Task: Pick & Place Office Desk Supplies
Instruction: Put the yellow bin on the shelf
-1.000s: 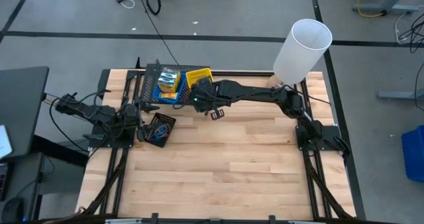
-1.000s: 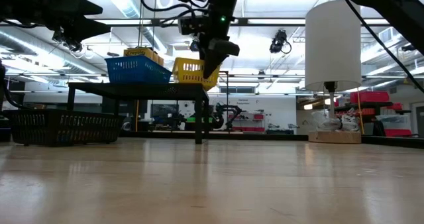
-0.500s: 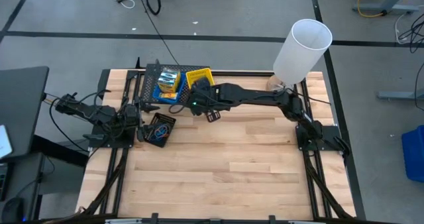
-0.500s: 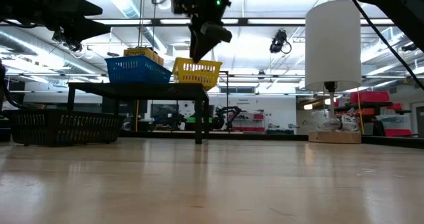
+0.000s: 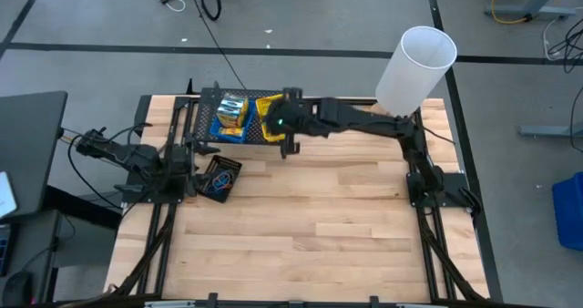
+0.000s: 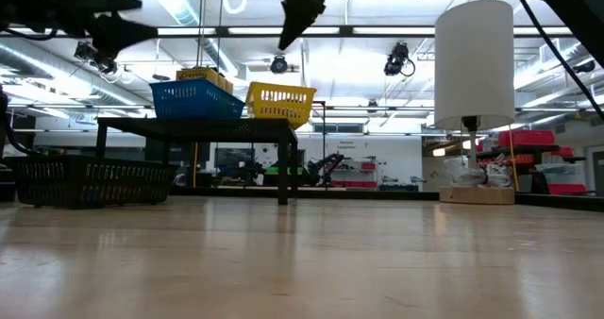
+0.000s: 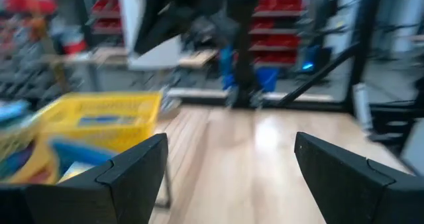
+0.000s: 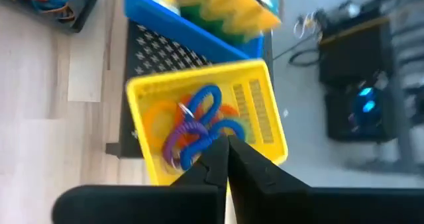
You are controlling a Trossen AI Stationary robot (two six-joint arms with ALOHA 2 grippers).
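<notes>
right pincer shut above yellow bin of loops

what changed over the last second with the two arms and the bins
The right claw rose from beside the yellow plastic bin to above it and shut, empty. The coloured loops lie inside. The left claw, blue plastic bin and black plastic bin stayed put.

One camera looks straight down from high up and sees the whole table. One sits low at the table's top and looks across it into the room. One on each arm looks out past that arm's own fingers, close up. All four see the yellow bin at the table's far edge.
</notes>
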